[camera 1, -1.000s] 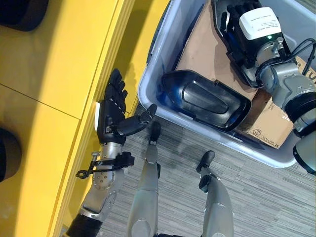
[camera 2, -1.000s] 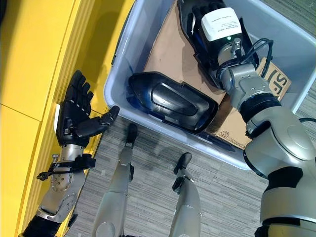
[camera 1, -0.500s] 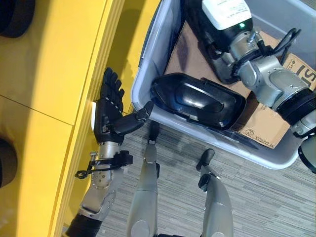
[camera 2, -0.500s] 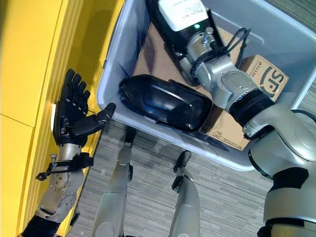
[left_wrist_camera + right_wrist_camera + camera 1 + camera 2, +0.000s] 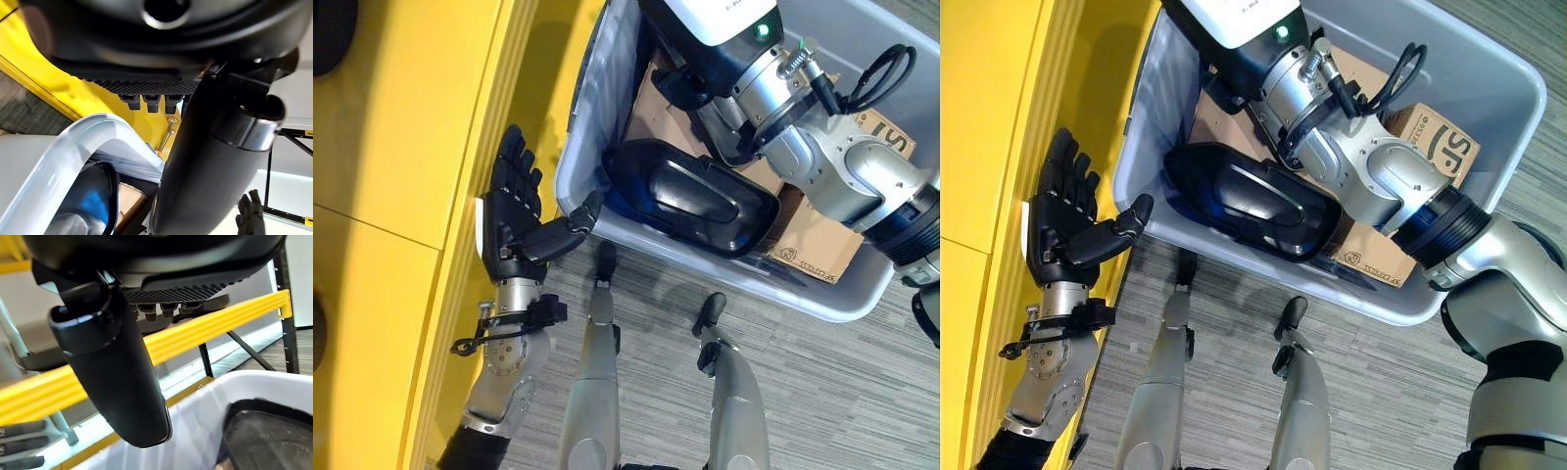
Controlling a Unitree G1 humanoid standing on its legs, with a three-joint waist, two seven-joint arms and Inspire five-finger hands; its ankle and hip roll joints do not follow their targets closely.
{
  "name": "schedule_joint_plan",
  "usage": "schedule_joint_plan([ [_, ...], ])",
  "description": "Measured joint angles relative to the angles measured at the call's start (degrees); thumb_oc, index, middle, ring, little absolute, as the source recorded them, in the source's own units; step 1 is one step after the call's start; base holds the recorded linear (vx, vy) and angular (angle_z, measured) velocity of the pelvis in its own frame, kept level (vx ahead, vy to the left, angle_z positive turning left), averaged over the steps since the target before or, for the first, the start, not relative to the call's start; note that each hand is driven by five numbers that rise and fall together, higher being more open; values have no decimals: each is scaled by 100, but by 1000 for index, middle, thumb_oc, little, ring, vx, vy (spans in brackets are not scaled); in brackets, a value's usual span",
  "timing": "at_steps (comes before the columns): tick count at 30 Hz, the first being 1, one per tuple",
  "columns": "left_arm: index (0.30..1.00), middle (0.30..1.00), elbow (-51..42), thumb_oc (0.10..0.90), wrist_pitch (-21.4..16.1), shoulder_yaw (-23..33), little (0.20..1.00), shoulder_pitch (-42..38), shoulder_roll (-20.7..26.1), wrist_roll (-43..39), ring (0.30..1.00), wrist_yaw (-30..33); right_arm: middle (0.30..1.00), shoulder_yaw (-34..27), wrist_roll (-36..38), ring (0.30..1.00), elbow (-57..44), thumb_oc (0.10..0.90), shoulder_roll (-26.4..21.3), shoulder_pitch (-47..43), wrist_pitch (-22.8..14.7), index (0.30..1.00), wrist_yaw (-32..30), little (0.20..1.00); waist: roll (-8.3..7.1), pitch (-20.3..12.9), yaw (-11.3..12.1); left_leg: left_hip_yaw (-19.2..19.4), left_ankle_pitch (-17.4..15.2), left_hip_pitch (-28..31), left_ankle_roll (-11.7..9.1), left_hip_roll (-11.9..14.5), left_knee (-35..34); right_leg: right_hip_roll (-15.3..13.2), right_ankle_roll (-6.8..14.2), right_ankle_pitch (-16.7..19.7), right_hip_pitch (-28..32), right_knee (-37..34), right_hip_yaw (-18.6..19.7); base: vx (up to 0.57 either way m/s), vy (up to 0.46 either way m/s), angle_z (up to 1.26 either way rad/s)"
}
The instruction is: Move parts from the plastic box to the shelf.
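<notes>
A large black moulded part (image 5: 690,194) lies in the grey plastic box (image 5: 576,166), close to its near wall. My right arm reaches in from the right, and my right hand (image 5: 680,59) hangs over the box's far side by the shelf-side wall. Its thumb (image 5: 112,377) is straight and nothing is in it. My left hand (image 5: 512,220) is open between the yellow shelf (image 5: 411,117) and the box, palm sideways. Its thumb (image 5: 1121,223) points at the box rim, and I cannot tell if it touches.
A cardboard carton (image 5: 1430,137) and a flat cardboard sheet (image 5: 656,93) lie in the box under my right arm. A dark object (image 5: 331,24) sits on the shelf at the far left. Grey carpet floor (image 5: 842,392) lies in front of the box.
The camera has shifted. My right hand has moved across the box toward the shelf-side wall. My left hand keeps the same open pose by the box rim.
</notes>
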Motion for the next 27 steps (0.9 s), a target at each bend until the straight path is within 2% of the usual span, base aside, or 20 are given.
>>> schedule_joint_plan([
  [7,1000,1000,-106,900,31,141,1000,148,1,80,1000,82,1000,-566,-114,1000,-738,900,-982,859,-38,1000,31,1000,-111,24,-125,53,-9,1,14,6,3,12,8,59,6,-83,33,-34,-9,-3],
  [15,1000,1000,-223,900,121,428,1000,290,1,270,1000,75,1000,-765,-370,1000,-1450,900,-1888,1722,-252,1000,256,1000,-291,31,-321,174,-31,83,45,37,3,60,13,161,83,-239,146,-21,-10,-7],
  [17,1000,1000,-226,900,154,454,1000,302,0,274,1000,78,1000,-1101,-457,1000,-1700,900,-2126,2140,-334,1000,331,1000,-301,31,-348,187,-37,92,52,40,3,65,16,180,89,-262,153,-6,-4,-2],
  [20,1000,1000,-230,900,165,473,1000,409,-1,281,1000,77,1000,-1321,-531,1000,-1843,900,-2333,2483,-410,1000,382,1000,-309,31,-383,203,-38,115,55,42,4,72,23,207,109,-295,158,-9,-7,-4],
  [27,1000,1000,-287,900,244,483,1000,511,1,481,1000,76,1000,-1482,-684,1000,-1848,900,-2492,3061,-471,1000,608,1000,-341,35,-397,221,-41,120,58,49,3,79,19,220,114,-324,162,0,0,0],
])
